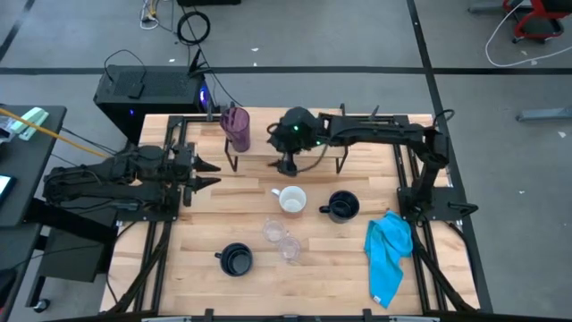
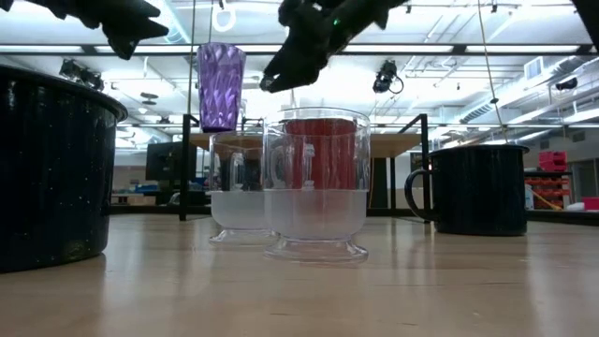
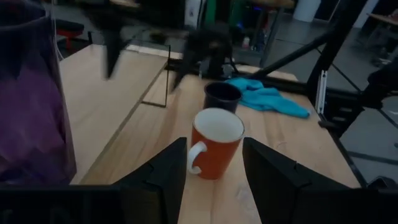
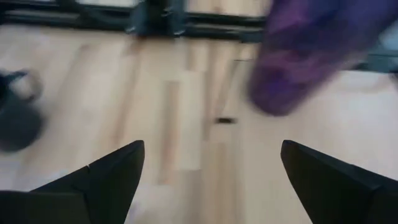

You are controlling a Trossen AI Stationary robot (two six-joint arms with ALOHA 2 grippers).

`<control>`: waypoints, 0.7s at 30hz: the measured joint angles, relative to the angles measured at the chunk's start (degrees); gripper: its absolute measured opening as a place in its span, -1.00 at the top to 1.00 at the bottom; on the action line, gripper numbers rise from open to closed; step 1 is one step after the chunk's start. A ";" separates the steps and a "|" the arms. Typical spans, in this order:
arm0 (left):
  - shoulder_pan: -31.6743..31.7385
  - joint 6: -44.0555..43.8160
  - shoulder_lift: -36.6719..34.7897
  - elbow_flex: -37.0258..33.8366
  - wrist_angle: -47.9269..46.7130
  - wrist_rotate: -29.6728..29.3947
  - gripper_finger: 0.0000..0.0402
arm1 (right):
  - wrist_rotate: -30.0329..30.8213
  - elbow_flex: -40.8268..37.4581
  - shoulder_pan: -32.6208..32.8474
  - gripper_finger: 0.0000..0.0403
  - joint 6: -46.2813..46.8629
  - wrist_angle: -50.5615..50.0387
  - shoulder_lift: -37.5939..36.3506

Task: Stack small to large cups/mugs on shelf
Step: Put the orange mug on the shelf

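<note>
Your right hand (image 1: pixel 287 166) hangs over the shelf (image 1: pixel 313 134) with its fingers spread wide and nothing between them, and the purple tumbler (image 1: pixel 237 128) stands upright on the shelf's left end, so that place looks filled. The next piece is likely the orange-red mug (image 1: pixel 291 199), upright on the tabletop (image 1: pixel 206 224) just in front of the shelf: bring the right hand down over its rim, clear of the black mug (image 1: pixel 342 207) beside it. Your left hand (image 1: pixel 207 173) waits at the left edge, fingers apart and empty; keep it there.
</note>
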 joint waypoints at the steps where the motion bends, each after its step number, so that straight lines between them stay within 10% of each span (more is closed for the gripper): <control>1: 0.00 0.01 0.00 -0.13 -0.02 -0.06 0.18 | -0.11 0.00 1.09 -0.88 0.00 -0.88 -0.04; 21: 0.00 -1.10 -0.02 -0.14 1.99 -0.76 0.19 | 9.97 -0.10 16.84 -0.66 9.65 -17.00 0.32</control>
